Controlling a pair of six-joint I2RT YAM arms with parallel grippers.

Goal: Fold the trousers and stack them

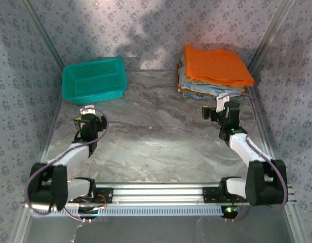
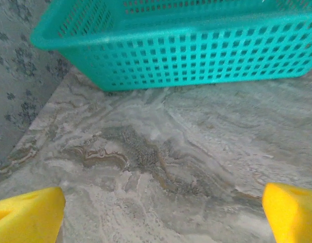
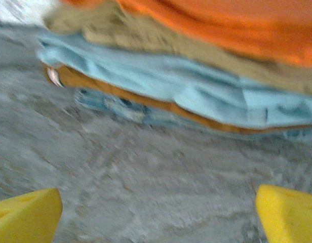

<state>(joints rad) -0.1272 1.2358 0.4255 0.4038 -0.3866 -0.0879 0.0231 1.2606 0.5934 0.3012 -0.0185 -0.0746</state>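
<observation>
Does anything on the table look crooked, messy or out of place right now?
Nothing serious. The orange trousers lie folded on top of the garment stack, whose lower layers poke out unevenly at the near edge. The teal basket sits upright.

Looks like a purpose-built robot test booth in a lab, not a lived-in room. Has a marble-patterned tabletop boxed in on three sides by panels of grey floral-print covering, with bare metal posts running up the corners. Carries a slotted aluminium rail along the near edge, with the left arm and the right arm bolted to it and purple cables looping loose. Holds staged props at the far side: a teal plastic basket, and the trousers folded on top of a neat pile of garments.
</observation>
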